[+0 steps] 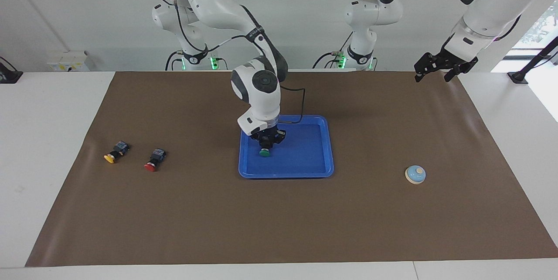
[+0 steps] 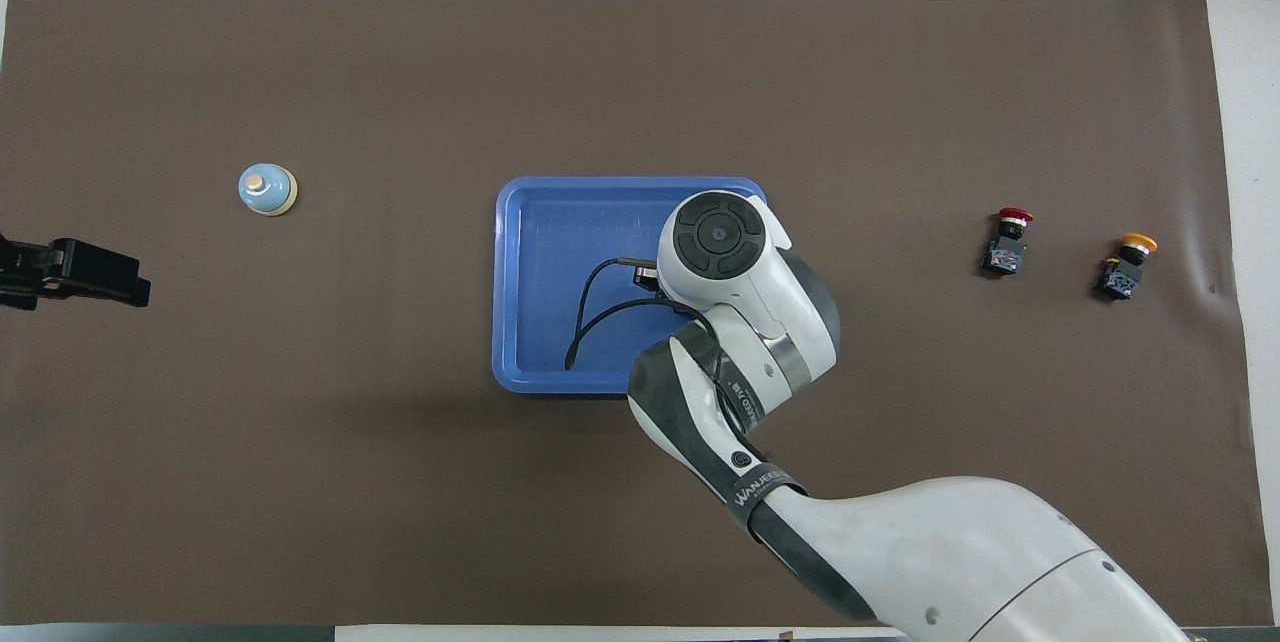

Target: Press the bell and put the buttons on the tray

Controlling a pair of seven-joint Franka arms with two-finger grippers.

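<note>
The right pincer [image 1: 264,148] was clamped on the green button [image 1: 263,152], cap sideways, low over the blue tray [image 1: 305,158] near the tray's edge toward the right arm's end of the desk; whether the cap touched the floor I couldn't tell. Straight down was all that remained. From above, the arm hid the button. The red button [image 1: 151,166] and yellow button [image 1: 110,157] lay near the desk's right-arm end, the bell [image 1: 415,174] toward the other. The left pincer [image 1: 438,67] waited, spread wide, empty, over the desk's left-arm end.
</note>
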